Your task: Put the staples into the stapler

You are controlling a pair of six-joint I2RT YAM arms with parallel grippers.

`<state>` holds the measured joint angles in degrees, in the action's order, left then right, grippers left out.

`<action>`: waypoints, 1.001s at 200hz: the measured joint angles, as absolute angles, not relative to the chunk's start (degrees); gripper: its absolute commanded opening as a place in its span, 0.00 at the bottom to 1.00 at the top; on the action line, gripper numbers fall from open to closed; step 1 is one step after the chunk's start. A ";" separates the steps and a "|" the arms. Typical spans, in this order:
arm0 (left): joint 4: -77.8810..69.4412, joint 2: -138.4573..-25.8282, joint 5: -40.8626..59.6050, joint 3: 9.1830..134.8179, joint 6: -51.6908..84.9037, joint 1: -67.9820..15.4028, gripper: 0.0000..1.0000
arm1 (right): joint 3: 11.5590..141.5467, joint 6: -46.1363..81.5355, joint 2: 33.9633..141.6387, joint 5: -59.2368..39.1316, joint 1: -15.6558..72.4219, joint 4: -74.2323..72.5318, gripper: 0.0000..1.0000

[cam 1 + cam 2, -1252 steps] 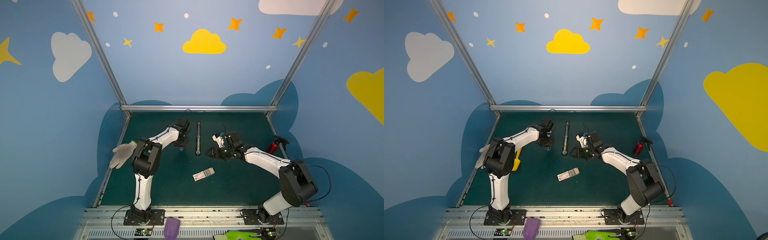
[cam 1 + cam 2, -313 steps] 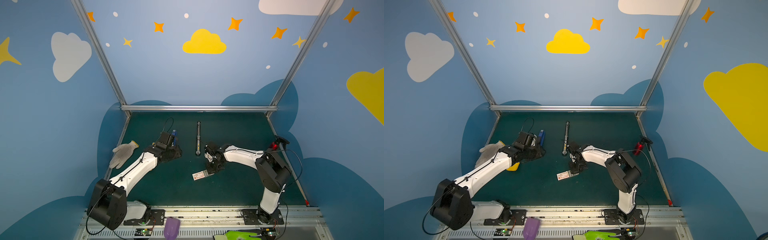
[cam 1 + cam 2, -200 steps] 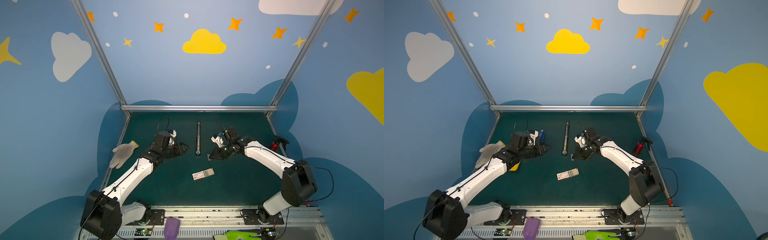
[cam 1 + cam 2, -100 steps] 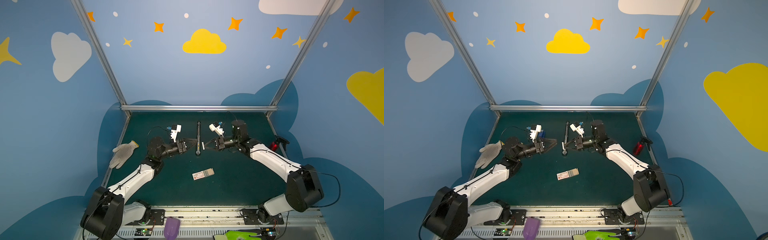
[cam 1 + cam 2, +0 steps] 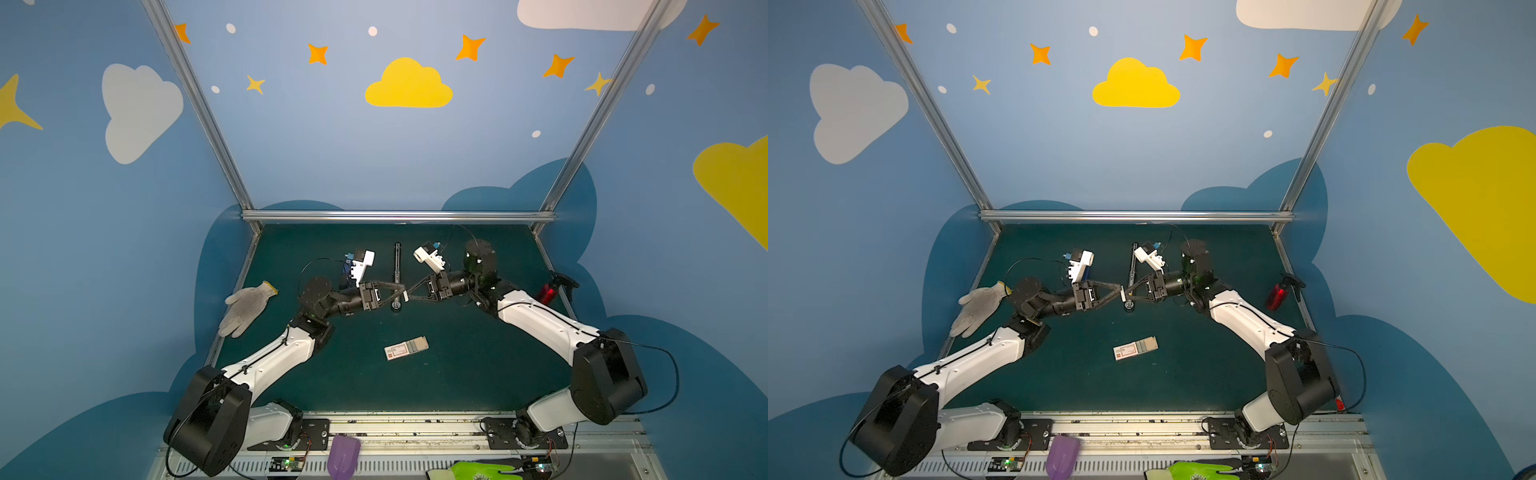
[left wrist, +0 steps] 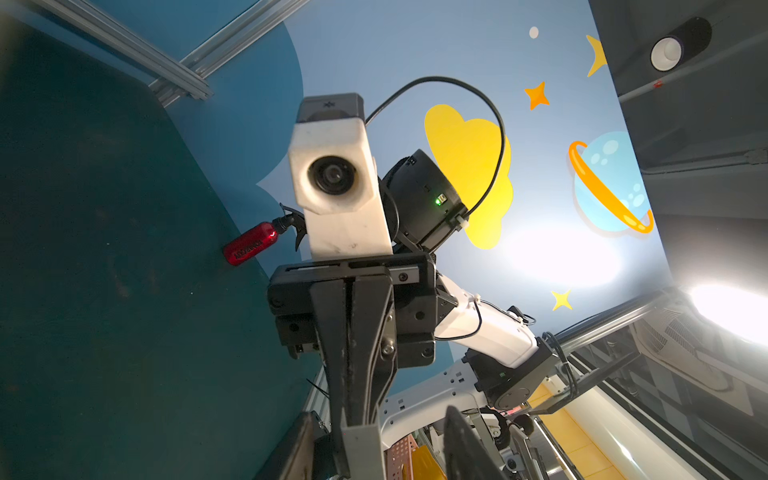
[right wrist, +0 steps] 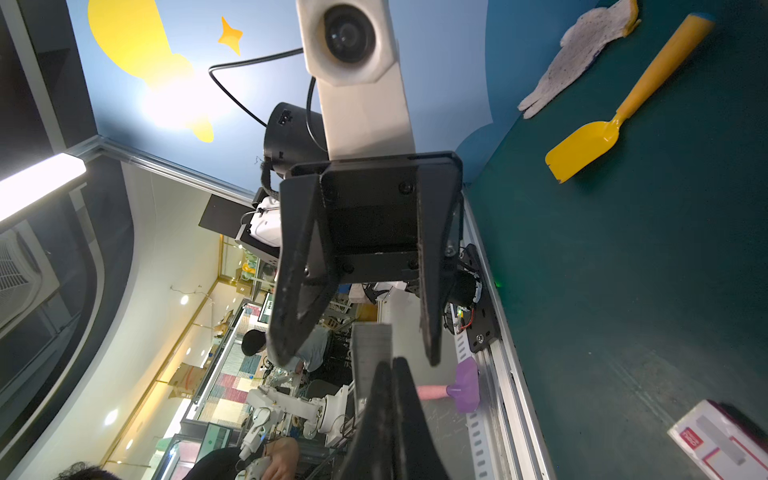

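1. Both arms have risen off the green mat (image 5: 478, 361) and closed the gap that still separated them half a second earlier. The left gripper (image 5: 400, 291) and right gripper (image 5: 410, 292) now meet tip to tip above the middle of the workspace, as both top views show.
2. The right gripper's jaws are pressed together on a short strip of the staples (image 7: 371, 349). The right wrist view shows the strip grey and finely ribbed, sticking out past the fingertips toward the opposite arm.
3. The left gripper's jaws stand apart, one finger on either side of the strip. The right wrist view shows a gap on both sides, so this pincer surrounds the strip without gripping it.
4. In a top view the strip shows as a small white sliver (image 5: 1123, 294) between the two tips, held clear of the mat. There it overlaps a long dark bar (image 5: 1132, 266) lying flat on the mat behind.
5. The staple box (image 5: 405, 348), white with a red mark, lies on the mat nearer the front rail. It is well apart from both grippers, and its drawer is slid partly out.
6. A pale work glove (image 5: 247, 305) rests at the mat's left edge. A yellow spatula (image 7: 615, 120) lies beside it in the right wrist view, and a red spray bottle (image 5: 547, 291) lies at the right edge.
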<state>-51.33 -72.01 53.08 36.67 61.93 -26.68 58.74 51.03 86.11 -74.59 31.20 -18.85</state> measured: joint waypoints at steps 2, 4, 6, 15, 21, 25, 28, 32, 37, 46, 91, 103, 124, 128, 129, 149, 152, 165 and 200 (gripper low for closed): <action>-51.35 -72.03 53.08 36.67 61.93 -26.68 0.41 | 58.74 51.09 86.11 -74.63 31.24 -18.92 0.00; -51.31 -72.03 53.10 36.69 62.13 -26.68 0.40 | 58.72 51.13 86.11 -74.65 31.27 -18.98 0.00; -51.31 -72.03 53.10 36.71 62.00 -26.70 0.39 | 58.72 51.18 86.11 -74.67 31.31 -19.09 0.00; -51.37 -72.03 53.08 36.86 61.95 -26.72 0.35 | 58.67 51.24 86.11 -74.74 31.40 -19.25 0.00; -51.40 -72.03 53.06 36.97 61.91 -26.74 0.33 | 58.59 51.27 86.11 -74.74 31.40 -19.38 0.00; -51.55 -72.03 53.10 37.06 62.02 -26.76 0.32 | 58.52 51.29 86.11 -74.76 31.40 -19.42 0.00; -51.55 -72.03 53.08 37.10 61.91 -26.76 0.30 | 58.48 51.31 86.11 -74.78 31.42 -19.46 0.00; -51.62 -72.01 53.10 37.19 61.98 -26.76 0.28 | 58.46 51.35 86.11 -74.81 31.40 -19.46 0.00; -51.59 -72.03 53.10 37.28 62.04 -26.76 0.26 | 58.37 51.40 86.11 -74.89 31.40 -19.59 0.00; -51.31 -72.03 53.06 37.28 61.89 -26.76 0.24 | 58.37 51.46 86.08 -75.11 31.40 -19.97 0.00; -50.63 -72.03 53.08 37.28 61.67 -26.89 0.17 | 58.35 52.07 86.06 -75.16 31.40 -20.84 0.00; -50.28 -72.03 53.06 37.28 61.45 -26.94 0.14 | 58.24 52.27 86.06 -75.16 31.40 -21.04 0.00; -49.50 -71.96 52.88 37.32 60.84 -26.98 0.12 | 58.15 52.60 86.06 -75.09 31.33 -21.04 0.12; -49.28 -71.90 52.86 37.36 60.55 -26.98 0.12 | 58.13 52.56 86.06 -74.98 31.31 -21.02 0.14; -49.10 -71.88 52.82 37.41 60.38 -26.98 0.12 | 58.13 52.64 86.06 -74.91 31.27 -20.99 0.15; -45.41 -71.02 52.34 38.17 58.19 -27.05 0.11 | 57.91 52.18 86.06 -74.37 30.55 -20.16 0.23; -44.69 -70.85 52.18 38.35 57.69 -27.07 0.11 | 57.87 52.03 86.06 -74.17 30.35 -19.81 0.24; -41.25 -69.89 51.53 39.09 55.72 -27.00 0.11 | 57.84 50.72 86.04 -73.45 29.39 -17.54 0.26; -32.18 -66.81 49.34 39.55 50.92 -25.36 0.11 | 58.19 42.22 84.95 -67.16 26.46 -4.40 0.30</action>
